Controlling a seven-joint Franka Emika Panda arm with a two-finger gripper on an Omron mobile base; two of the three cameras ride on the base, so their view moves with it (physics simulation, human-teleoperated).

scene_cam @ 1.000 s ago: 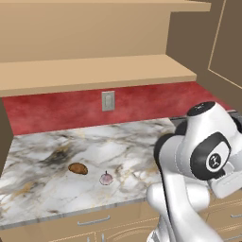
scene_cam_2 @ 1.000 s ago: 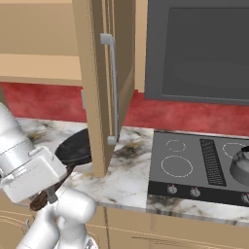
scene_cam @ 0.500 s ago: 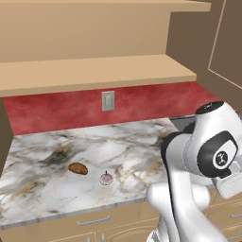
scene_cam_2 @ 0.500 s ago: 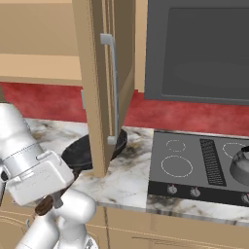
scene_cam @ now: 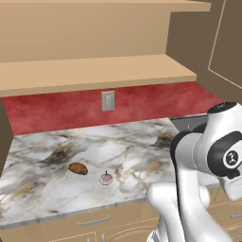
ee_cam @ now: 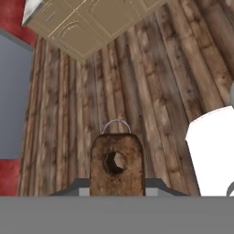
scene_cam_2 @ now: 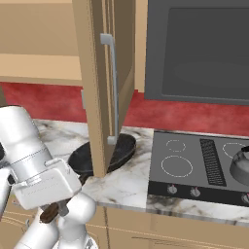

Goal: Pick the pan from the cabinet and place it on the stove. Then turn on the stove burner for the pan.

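Has carried the pan (scene_cam_2: 125, 148) to the right during the last second, from the middle of the table (scene_cam_2: 126, 182) toward its stove end. Passes now behind the lower edge of the open cabinet door (scene_cam_2: 95, 73). Grips the brown handle end with the tool (ee_cam: 116, 185), closed narrowly around it. Means, by judgement, pick done and placing about half way. Remains to reach the front-left stove burner (scene_cam_2: 176, 166) of the stove (scene_cam_2: 192, 180), then its knob.
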